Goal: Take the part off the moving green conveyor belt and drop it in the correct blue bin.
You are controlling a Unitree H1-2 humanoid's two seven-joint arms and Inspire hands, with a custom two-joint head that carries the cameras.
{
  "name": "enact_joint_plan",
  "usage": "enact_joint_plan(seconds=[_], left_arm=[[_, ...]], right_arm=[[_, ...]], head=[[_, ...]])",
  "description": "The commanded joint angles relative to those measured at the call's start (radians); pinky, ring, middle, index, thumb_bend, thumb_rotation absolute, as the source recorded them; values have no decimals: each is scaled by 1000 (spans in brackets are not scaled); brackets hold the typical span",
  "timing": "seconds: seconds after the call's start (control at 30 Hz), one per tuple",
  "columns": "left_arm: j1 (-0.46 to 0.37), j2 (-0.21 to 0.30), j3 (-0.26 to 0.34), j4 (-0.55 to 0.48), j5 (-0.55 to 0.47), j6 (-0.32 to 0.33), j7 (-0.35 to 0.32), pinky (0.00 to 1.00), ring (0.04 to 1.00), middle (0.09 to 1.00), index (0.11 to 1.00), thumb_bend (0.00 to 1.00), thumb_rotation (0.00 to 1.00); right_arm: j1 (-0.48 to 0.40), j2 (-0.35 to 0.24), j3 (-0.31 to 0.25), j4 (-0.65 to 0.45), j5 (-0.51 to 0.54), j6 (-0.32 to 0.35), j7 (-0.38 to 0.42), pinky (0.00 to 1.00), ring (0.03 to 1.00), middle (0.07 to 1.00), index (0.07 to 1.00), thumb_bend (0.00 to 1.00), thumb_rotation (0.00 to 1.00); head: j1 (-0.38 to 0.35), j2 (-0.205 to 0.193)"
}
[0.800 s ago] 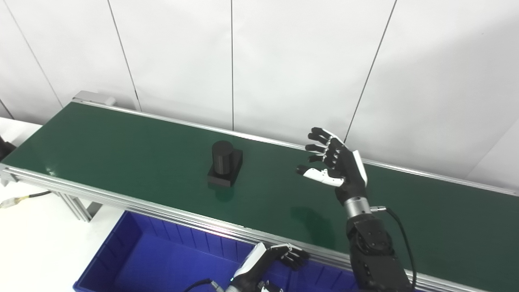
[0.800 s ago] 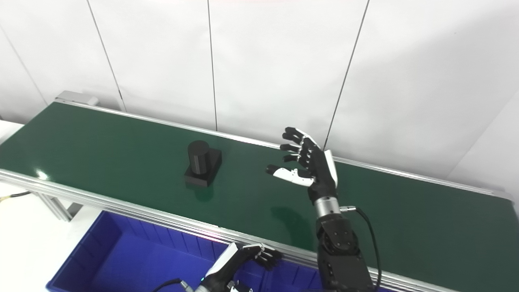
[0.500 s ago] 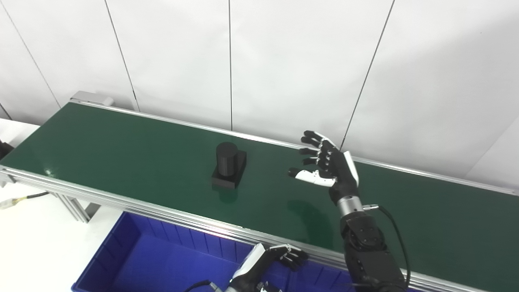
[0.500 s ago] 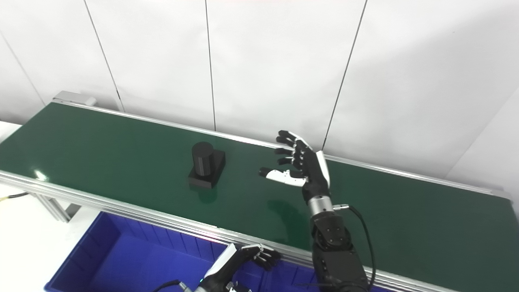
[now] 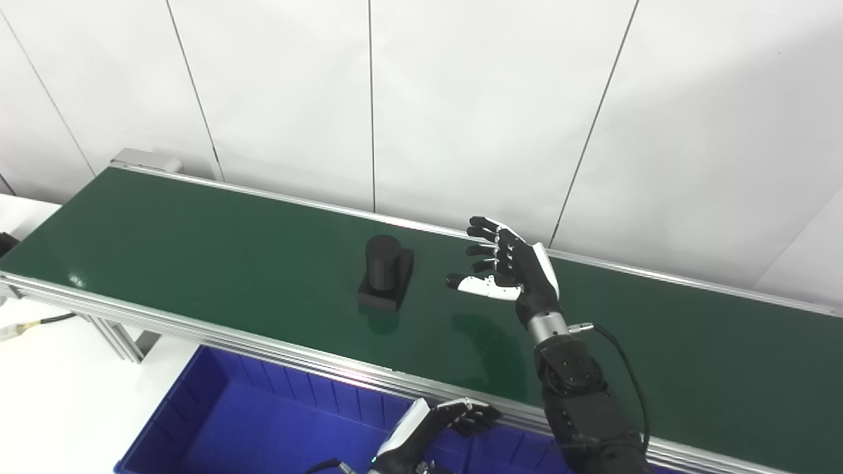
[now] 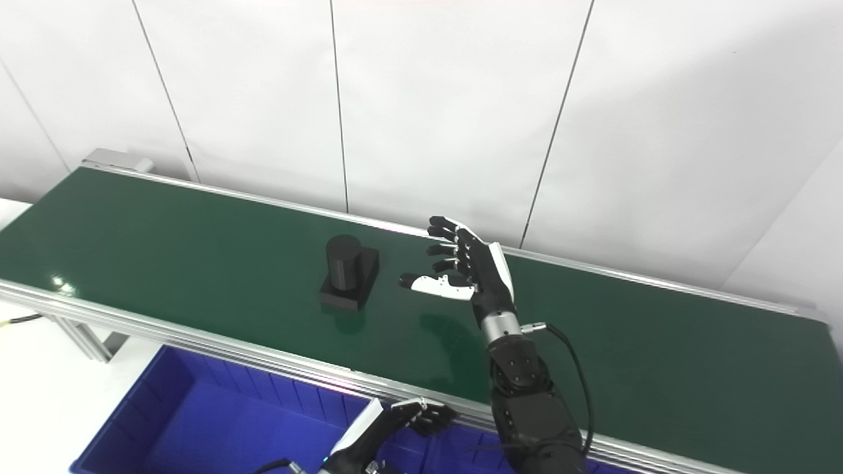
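I see the black part [image 5: 386, 273], a short upright cylinder on a square base, standing on the green conveyor belt [image 5: 197, 237] about midway between the belt's near and far aluminium rails. Nothing touches it.

My right hand [image 5: 510, 270] hovers over the belt just to the right of the part, at about the part's height, palm turned toward it. The fingers [image 5: 484, 232] are spread wide and the black-tipped white thumb [image 5: 471, 285] points at the part; the hand holds nothing, and a clear strip of belt separates thumb tip from part. The hand's shadow lies on the belt below the wrist. The right forearm [image 6: 527, 401] rises from the bottom edge and crosses the near rail, with a thin black cable looping off the wrist.

My left hand [image 5: 454, 421] waits low at the bottom edge, in front of the near rail and above the blue bin [image 5: 217, 428]. Its fingers are curled inward, and I see nothing held in them.

The bin sits below the belt's near rail, with ribbed inner walls. White wall panels [image 6: 428, 99] stand behind the belt.
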Motion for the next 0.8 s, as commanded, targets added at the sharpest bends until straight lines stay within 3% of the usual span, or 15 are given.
enact_joint_plan(seconds=[0.0,0.77], left_arm=[[-7,-13,-1,-35,12,-18,11,648,721,766,773,849,37],[-3,-12,-5,-46,9,-18,3,647,729,771,768,852,71]], right_arm=[[-66,18,9,0,-10,-52,-23,554,691,815,804,989,230],[-85,1,28,97,-40,-52,-78,547,672,817,823,965,179]], head=[[1,2],[-6,10]])
